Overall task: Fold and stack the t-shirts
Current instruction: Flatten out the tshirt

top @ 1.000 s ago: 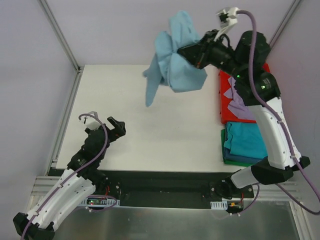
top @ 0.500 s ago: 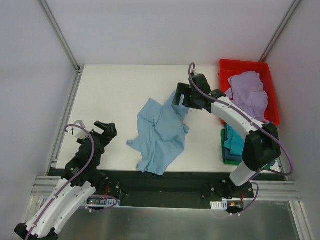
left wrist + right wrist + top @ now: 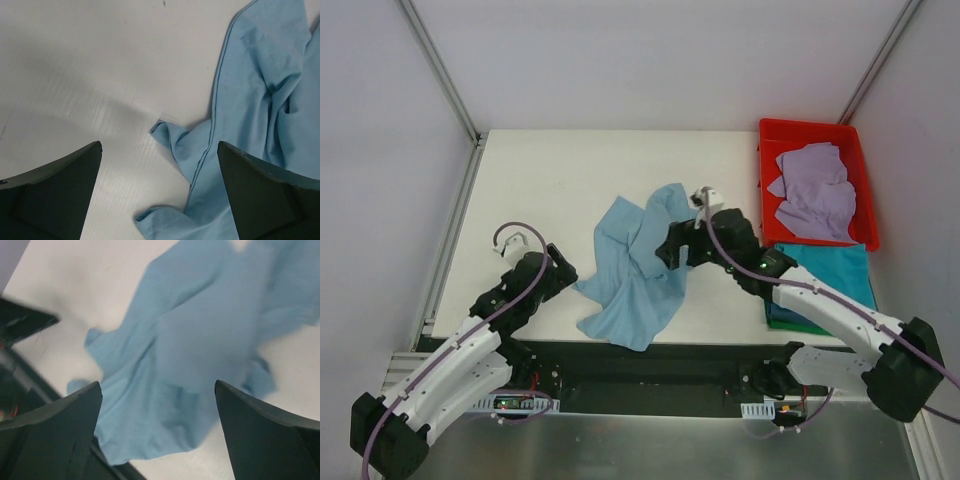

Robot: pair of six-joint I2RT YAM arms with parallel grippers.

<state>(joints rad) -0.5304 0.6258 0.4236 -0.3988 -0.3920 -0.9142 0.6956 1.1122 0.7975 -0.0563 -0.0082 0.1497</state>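
Note:
A light blue t-shirt (image 3: 632, 268) lies crumpled on the white table (image 3: 540, 180), near the middle. My right gripper (image 3: 670, 250) hovers open over its right edge; in the right wrist view the shirt (image 3: 200, 340) spreads below the open gripper (image 3: 157, 387), which holds nothing. My left gripper (image 3: 560, 272) is open at the shirt's left corner, and nothing lies between the fingers of that gripper (image 3: 159, 150). A lavender t-shirt (image 3: 815, 190) fills the red bin (image 3: 766, 180). Folded teal, blue and dark green t-shirts (image 3: 842, 275) are stacked at the right.
The red bin stands at the table's back right, with the folded stack just in front of it. My right arm (image 3: 820, 300) reaches across the stack's near corner. A metal frame rail (image 3: 445, 260) runs along the table's left edge.
The right gripper held the light blue shirt up in the air, then let it go; it now lies on the table. Both arms have moved in toward the shirt.

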